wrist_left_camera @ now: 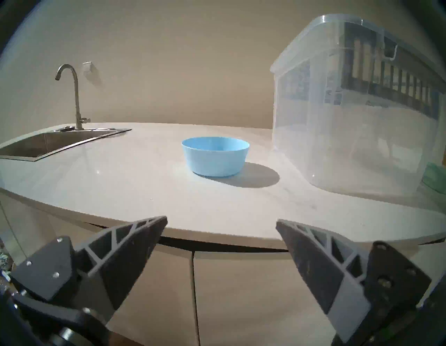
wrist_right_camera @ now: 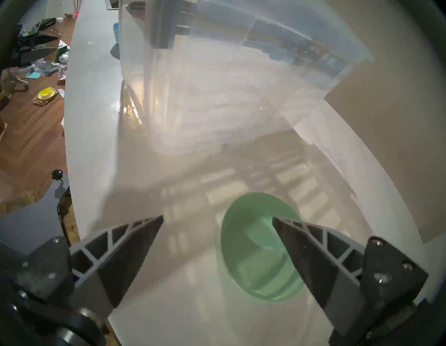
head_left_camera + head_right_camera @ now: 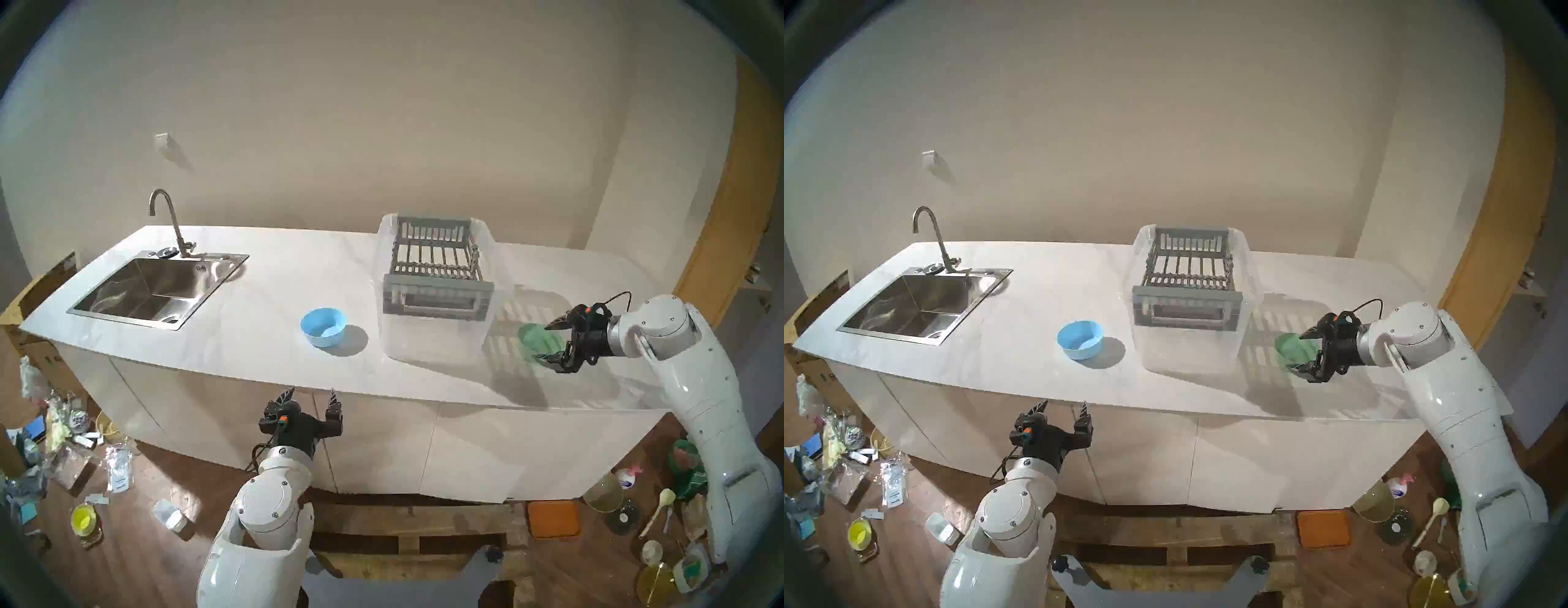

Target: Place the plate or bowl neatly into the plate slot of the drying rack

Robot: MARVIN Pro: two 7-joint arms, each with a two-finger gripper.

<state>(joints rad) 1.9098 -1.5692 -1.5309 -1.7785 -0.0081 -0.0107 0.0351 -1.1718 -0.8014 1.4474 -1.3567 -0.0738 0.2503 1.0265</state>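
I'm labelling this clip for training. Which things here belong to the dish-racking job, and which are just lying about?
Job:
green bowl
blue bowl
drying rack
right gripper, open
left gripper, open

Lying about:
sink
faucet
clear plastic tub

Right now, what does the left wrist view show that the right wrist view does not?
Only the left wrist view shows the tap, the sink and the whole blue bowl, framed by the left gripper's open fingers. Only the right wrist view looks down into the green bowl, under the right gripper's open fingers. Both show the counter and the clear tub holding the rack.
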